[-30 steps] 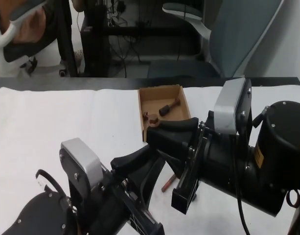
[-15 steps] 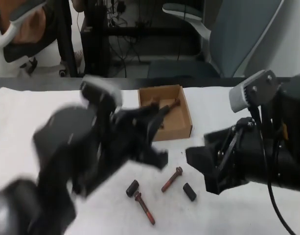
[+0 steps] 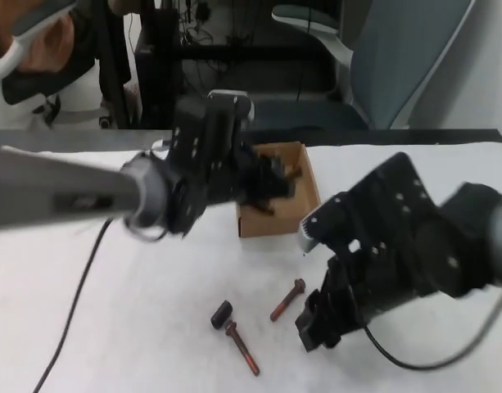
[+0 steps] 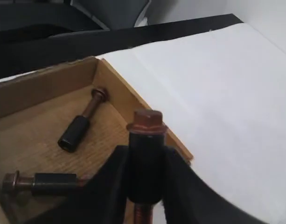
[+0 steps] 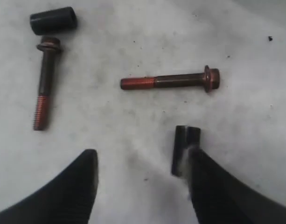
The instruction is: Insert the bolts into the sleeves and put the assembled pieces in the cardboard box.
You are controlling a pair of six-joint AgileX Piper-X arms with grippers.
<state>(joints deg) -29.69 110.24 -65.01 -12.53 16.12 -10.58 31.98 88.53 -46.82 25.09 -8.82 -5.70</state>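
High view: my left gripper (image 3: 277,182) hangs over the cardboard box (image 3: 275,223) at upper centre, and my right gripper (image 3: 314,329) sits low at lower right beside a bare bolt (image 3: 287,300). Left wrist view: I'm clamped on an assembled piece (image 4: 145,140), poised above the box wall, ready for the drop, I'd say. Right wrist view: fingers spread wide, a loose sleeve (image 5: 184,149) just beside one finger, probably lining up the next pick.

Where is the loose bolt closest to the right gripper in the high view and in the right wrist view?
High view: the loose bolt lies on the white cloth, beside the right gripper, nearer the camera than the cardboard box.
Right wrist view: the same bolt lies ahead of the open fingers, apart from them.
Shared landmark: the other bolt with a black sleeve at its head.
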